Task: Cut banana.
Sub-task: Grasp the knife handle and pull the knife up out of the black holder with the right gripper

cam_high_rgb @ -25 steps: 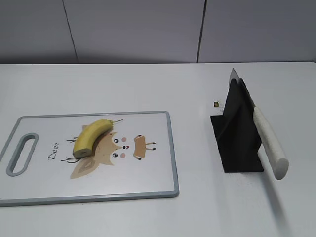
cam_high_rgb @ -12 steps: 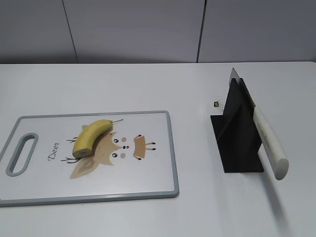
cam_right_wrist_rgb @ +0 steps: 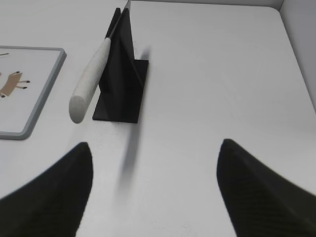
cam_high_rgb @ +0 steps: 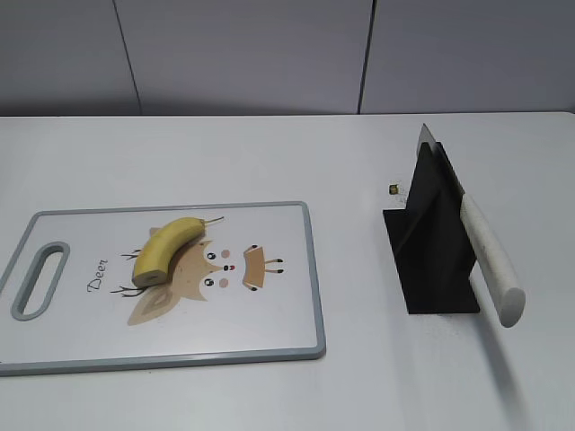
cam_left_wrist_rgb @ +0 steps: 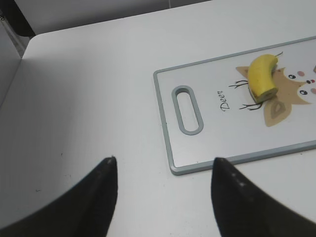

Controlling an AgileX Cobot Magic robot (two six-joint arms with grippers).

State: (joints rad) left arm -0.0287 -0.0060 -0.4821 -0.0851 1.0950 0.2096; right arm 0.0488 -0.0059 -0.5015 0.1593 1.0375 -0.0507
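Note:
A yellow banana piece [cam_high_rgb: 166, 250] with one cut end lies on a white cutting board [cam_high_rgb: 278, 323] with a deer drawing and a grey rim. It also shows in the left wrist view [cam_left_wrist_rgb: 261, 76]. A knife with a white handle [cam_high_rgb: 490, 260] rests slanted in a black stand [cam_high_rgb: 431, 242]; the handle [cam_right_wrist_rgb: 89, 81] and stand [cam_right_wrist_rgb: 121, 74] also show in the right wrist view. My left gripper [cam_left_wrist_rgb: 163, 168] is open and empty over bare table, near the board's handle end. My right gripper [cam_right_wrist_rgb: 155, 153] is open and empty, below and right of the knife stand. Neither gripper shows in the exterior view.
The board [cam_left_wrist_rgb: 197, 143] has a slot handle [cam_left_wrist_rgb: 187, 109] at its left end. A tiny dark speck [cam_high_rgb: 393, 189] lies on the table behind the stand. The white table [cam_high_rgb: 269, 153] ends at a grey wall.

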